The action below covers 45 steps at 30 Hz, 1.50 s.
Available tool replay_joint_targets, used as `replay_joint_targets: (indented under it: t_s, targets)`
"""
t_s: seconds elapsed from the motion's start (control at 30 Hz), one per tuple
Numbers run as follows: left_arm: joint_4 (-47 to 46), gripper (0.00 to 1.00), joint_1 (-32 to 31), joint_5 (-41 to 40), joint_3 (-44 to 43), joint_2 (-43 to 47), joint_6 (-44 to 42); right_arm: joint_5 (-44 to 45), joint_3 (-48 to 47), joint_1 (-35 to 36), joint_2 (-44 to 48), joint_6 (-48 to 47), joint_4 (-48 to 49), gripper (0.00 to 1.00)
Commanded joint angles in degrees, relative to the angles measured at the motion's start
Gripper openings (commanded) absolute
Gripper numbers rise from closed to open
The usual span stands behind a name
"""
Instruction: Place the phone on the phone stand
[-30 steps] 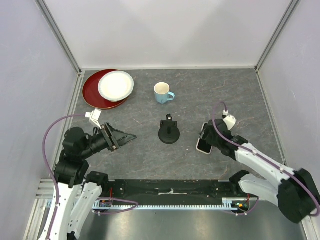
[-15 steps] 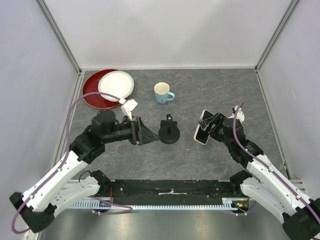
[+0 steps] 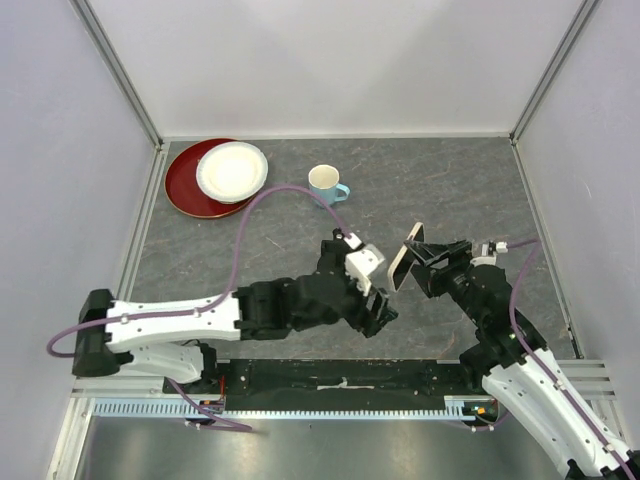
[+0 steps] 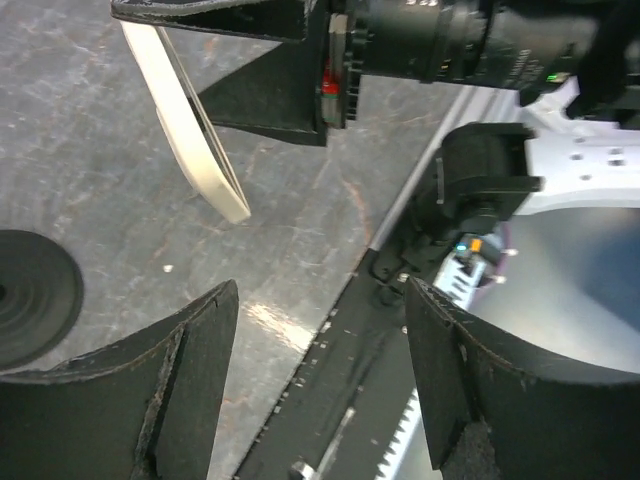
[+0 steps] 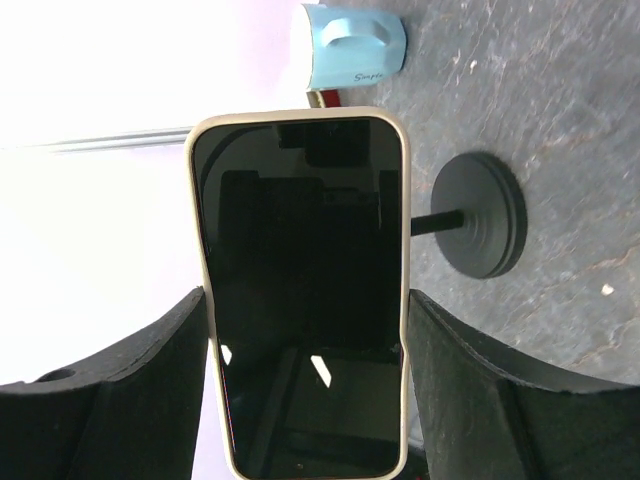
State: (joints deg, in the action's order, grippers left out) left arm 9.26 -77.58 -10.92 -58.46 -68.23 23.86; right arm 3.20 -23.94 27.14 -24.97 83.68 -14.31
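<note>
My right gripper (image 3: 412, 262) is shut on the phone (image 3: 403, 264) and holds it up on edge above the table, right of centre. In the right wrist view the phone (image 5: 300, 290) shows its dark glossy face with a pale rim between my fingers, at the gripper (image 5: 305, 330). The black phone stand (image 5: 485, 215) lies beyond it, its disc base facing the camera. My left gripper (image 3: 380, 312) is open and empty, reaching across the middle over the stand, which the arm hides in the top view. The left wrist view shows the gripper (image 4: 320, 330), the stand's base (image 4: 30, 295) and the phone (image 4: 185, 140) edge-on.
A red plate (image 3: 180, 190) with a white plate (image 3: 232, 170) on it sits at the back left. A light blue mug (image 3: 325, 185) stands at the back middle and shows in the right wrist view (image 5: 350, 45). The black front rail (image 3: 340, 375) runs below the left gripper.
My left arm has swung from the left side to the front middle, covering the stand. My right gripper has lifted the phone off the table and tipped it up on edge.
</note>
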Motion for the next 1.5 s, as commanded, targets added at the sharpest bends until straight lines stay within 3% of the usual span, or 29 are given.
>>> replay_joint_targets:
  t_s: [0.0,0.33,0.5,0.6,0.63,0.7,0.73,0.77,0.8,0.9,0.93,1.0,1.03,1.17,1.27,1.47]
  targets:
    - [-5.39,0.74,-2.05,-15.53,-4.99,-6.03,-9.09,-2.5,1.09,-0.15,3.87,11.06,4.38,0.0]
    - [-7.06,0.73,-2.05,-21.6,-11.59,-15.44,-8.12,-3.99,-0.49,-0.15,7.92,14.05,0.07,0.0]
    - [-7.5,0.63,-1.96,-22.48,-14.66,-18.52,-9.26,-4.69,-1.81,-0.07,8.45,14.41,-1.51,0.0]
    - [-6.97,0.45,-1.96,-21.34,-16.69,-20.45,-10.58,-4.87,-2.6,-0.15,9.76,15.02,-2.57,0.0]
    - [-6.97,0.33,-2.05,-20.99,-17.13,-20.98,-10.59,-5.05,-2.77,-0.15,10.03,15.28,-3.18,0.0]
    - [-6.8,0.17,-1.87,-20.2,-17.3,-21.25,-10.59,-5.57,-3.21,-0.07,10.29,15.2,-3.88,0.0]
    - [-6.62,0.04,-1.96,-19.93,-17.31,-21.07,-10.59,-5.58,-3.39,-0.15,10.38,14.59,-4.06,0.0]
    - [-6.27,0.02,-1.96,-19.5,-17.31,-20.72,-10.59,-5.58,-3.39,-0.15,10.38,13.8,-4.06,0.02]
    - [-5.66,0.02,-1.87,-19.14,-16.52,-20.2,-10.06,-5.66,-3.82,-0.07,10.12,12.14,-3.98,0.04]
    - [-5.3,0.02,-1.61,-17.03,-12.67,-15.81,-8.66,-6.36,-5.05,-0.15,7.75,1.26,-1.97,0.29]
    - [-5.21,0.02,-1.61,-16.77,-11.52,-14.06,-8.13,-7.93,-5.06,-0.15,6.79,-6.0,0.22,0.47]
    - [-4.52,0.02,-0.74,-16.42,-8.36,-9.4,-6.37,-9.78,-5.67,-0.15,3.45,-11.67,4.7,0.75]
    - [-3.12,0.02,-0.38,-16.42,-7.47,-7.9,-5.76,-11.1,-6.11,-0.15,2.05,-14.83,5.77,0.98]
    - [-0.12,0.02,2.25,-16.24,-3.08,0.18,-3.21,-19.08,-10.33,-0.07,-7.95,-34.49,6.3,0.98]
    - [1.81,0.02,4.89,-13.18,0.44,6.95,-1.28,-24.36,-12.61,-0.15,-13.94,-42.52,5.96,0.98]
    - [5.76,0.02,7.09,-1.04,3.26,21.71,-2.67,-28.86,-17.61,-0.07,-11.95,-57.29,0.87,0.98]
